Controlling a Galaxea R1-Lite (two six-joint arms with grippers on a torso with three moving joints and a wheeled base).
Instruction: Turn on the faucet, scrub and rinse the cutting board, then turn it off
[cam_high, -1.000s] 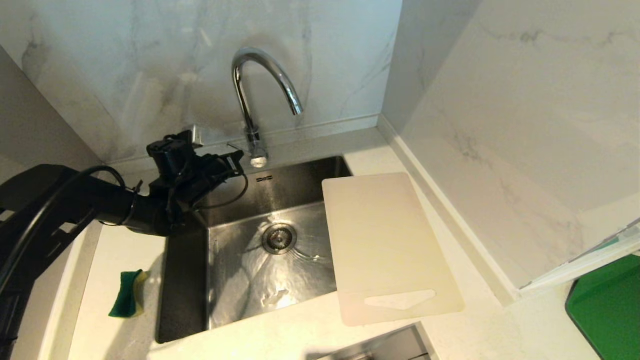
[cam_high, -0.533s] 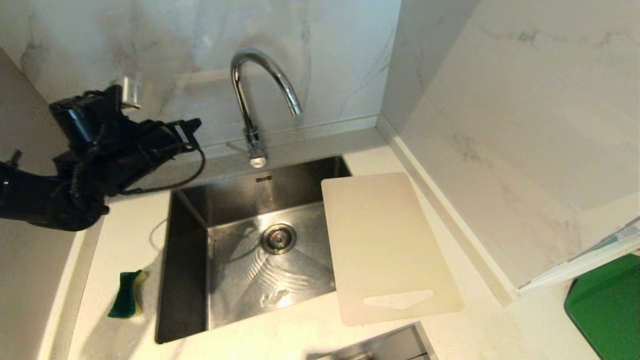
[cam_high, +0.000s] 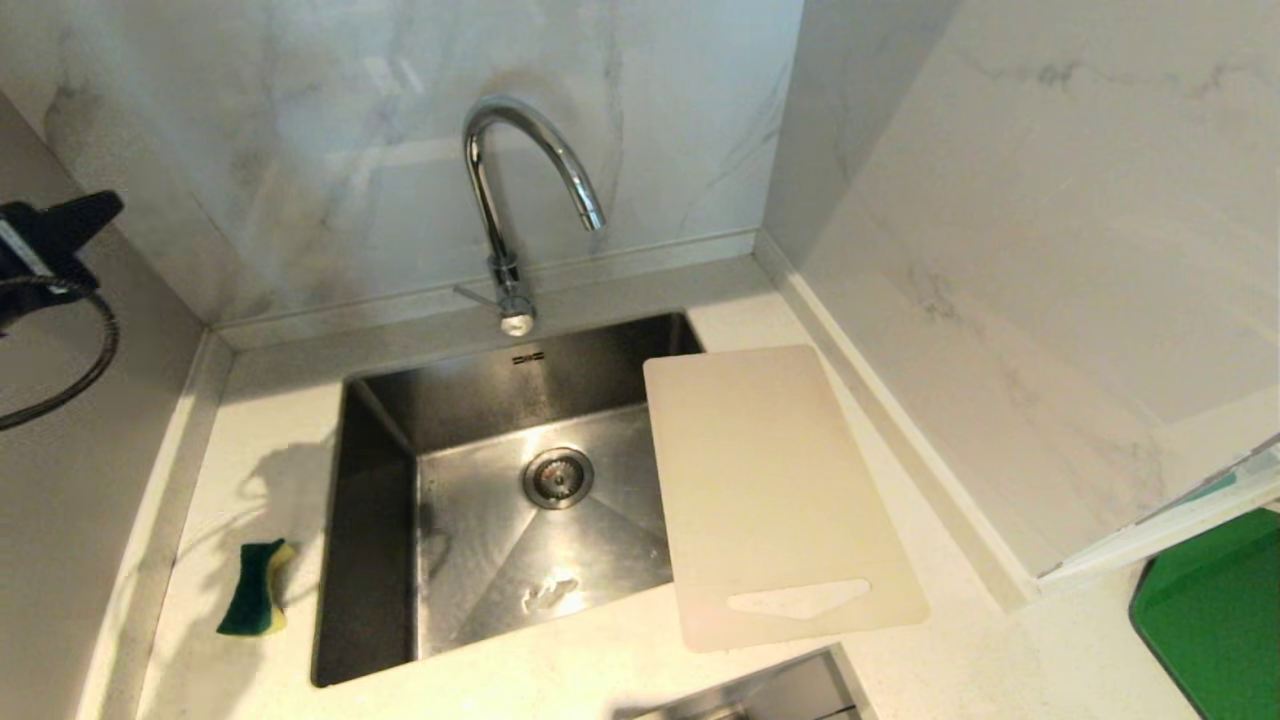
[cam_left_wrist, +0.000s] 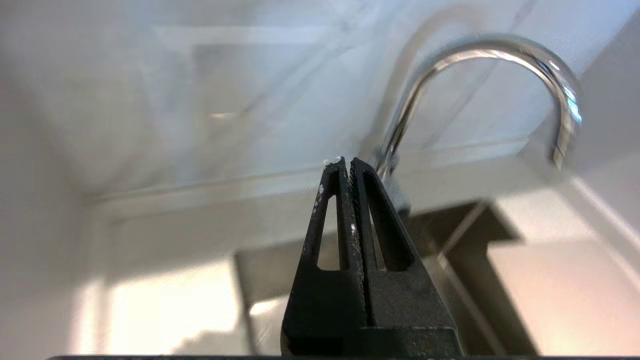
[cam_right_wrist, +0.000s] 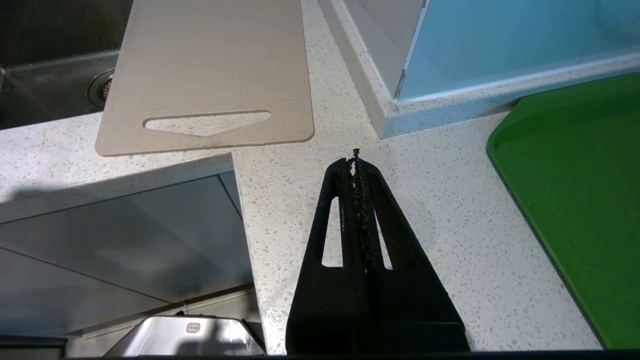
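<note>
- At the far edge of the sink (cam_high: 375, 560), the faucet (cam_high: 497, 205) stands upright with its arched spout over the basin; no water stream shows, and the small side lever (cam_high: 478, 294) points left.
- Across the sink's right rim lies the cutting board (cam_high: 775, 490), flat, part over the basin and part on the countertop (cam_high: 590, 670), handle slot at the near end. Its overhang is a risk: a downward press on the left edge could tip it into the basin.
- Up at the far left of the head view, well apart from the faucet, the left gripper (cam_left_wrist: 346, 161) has its fingers pressed together and holds nothing. Pushing the lever with shut tips could slip off the smooth chrome, or strike the stem instead.
- On the left counter, the green-and-yellow sponge (cam_high: 255, 588) rests near the sink's rim; a careless reach may knock it in.
- Over the near countertop, the right gripper (cam_right_wrist: 356, 159) hangs with fingers closed and empty, between the cutting board and a green tray (cam_right_wrist: 585, 200).
- Too wide an opening of the tap could splash water off the board onto the counter.
</note>
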